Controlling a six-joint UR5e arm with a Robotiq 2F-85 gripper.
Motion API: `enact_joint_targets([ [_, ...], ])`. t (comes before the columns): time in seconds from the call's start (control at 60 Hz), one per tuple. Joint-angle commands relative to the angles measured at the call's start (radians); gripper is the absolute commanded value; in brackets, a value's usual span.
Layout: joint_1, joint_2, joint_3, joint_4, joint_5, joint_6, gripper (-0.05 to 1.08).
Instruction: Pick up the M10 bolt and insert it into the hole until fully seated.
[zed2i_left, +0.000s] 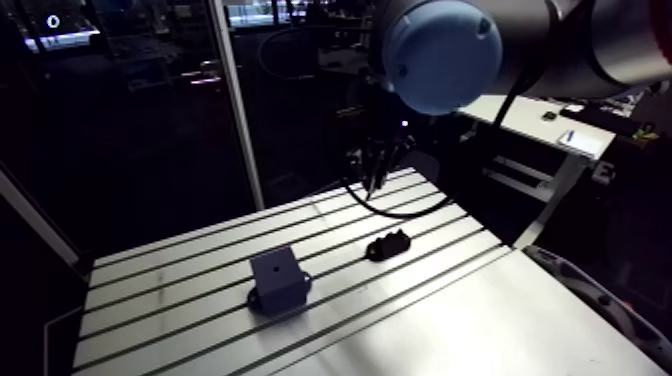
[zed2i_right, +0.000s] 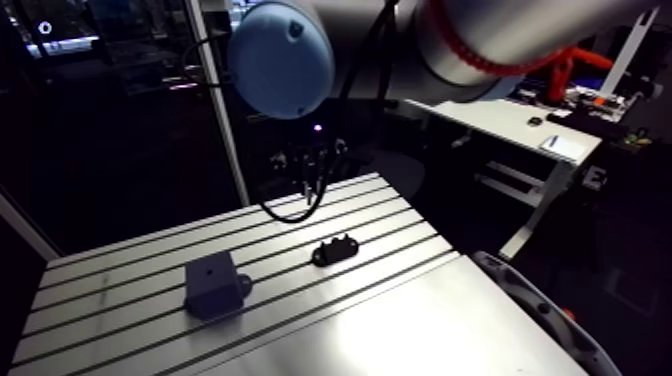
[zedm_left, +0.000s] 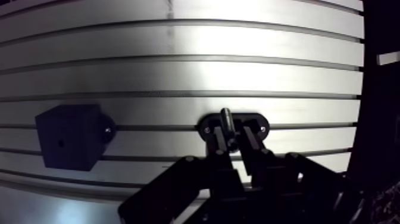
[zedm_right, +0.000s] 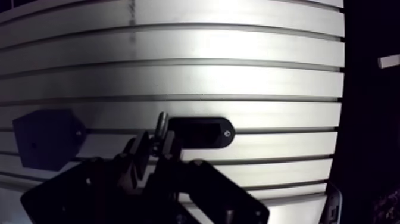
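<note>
The short grey metal M10 bolt (zedm_left: 226, 124) is pinched between the two black fingertips of the gripper (zedm_left: 234, 142). The fingers are nearly closed, with just the bolt's width between them, and the shank sticks out past the tips. In the wrist view the bolt lines up over a small black oval holder (zedm_left: 260, 122) in one eye and sits off to the side of it in the other, so it's clearly up off the holder and not touching it. The arm view agrees: the gripper (zed2i_left: 377, 170) hangs in the air over the far part of the slotted aluminium desk (zed2i_left: 180, 300), well above the surface.

The holder (zed2i_left: 388, 243) sits flat on the desk, roughly under and a bit nearer than the gripper. Off to one side of it, well apart, there's a dark cube-shaped block (zed2i_left: 277, 280) on a rounded foot, with a small round hole (zed2i_left: 277, 267) in the face that points toward the camera on the arm. From the wrist the same block (zedm_left: 66, 136) shows beside the gripper, hole visible as a tiny dot. Nothing's touching the block.
</note>
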Motion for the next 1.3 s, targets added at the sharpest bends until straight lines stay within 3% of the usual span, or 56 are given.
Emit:
enact_joint_targets([
  [0.017, 0.057, 0.004, -0.121, 0.198, -0.009, 0.081, 1.08],
  [0.117, 0.103, 0.018, -0.196, 0.337, -0.023, 0.124, 1.08],
  [0.15, 0.120, 0.021, -0.218, 0.374, -0.033, 0.135, 1.08],
  [0.167, 0.134, 0.024, -0.239, 0.409, -0.046, 0.146, 1.08],
  [0.183, 0.134, 0.024, -0.239, 0.409, -0.046, 0.146, 1.08],
  [0.217, 0.161, 0.026, -0.269, 0.461, -0.074, 0.167, 1.08],
  [0.317, 0.195, 0.028, -0.296, 0.509, -0.093, 0.203, 1.08],
  [0.433, 0.234, 0.031, -0.307, 0.573, -0.094, 0.229, 1.08],
  [0.817, 0.353, 0.046, -0.327, 0.608, -0.101, 0.336, 1.08],
  [1.183, 0.365, 0.111, -0.336, 0.582, -0.082, 0.393, 1.08],
  [1.3, 0.364, 0.121, -0.343, 0.582, -0.091, 0.401, 1.08],
])
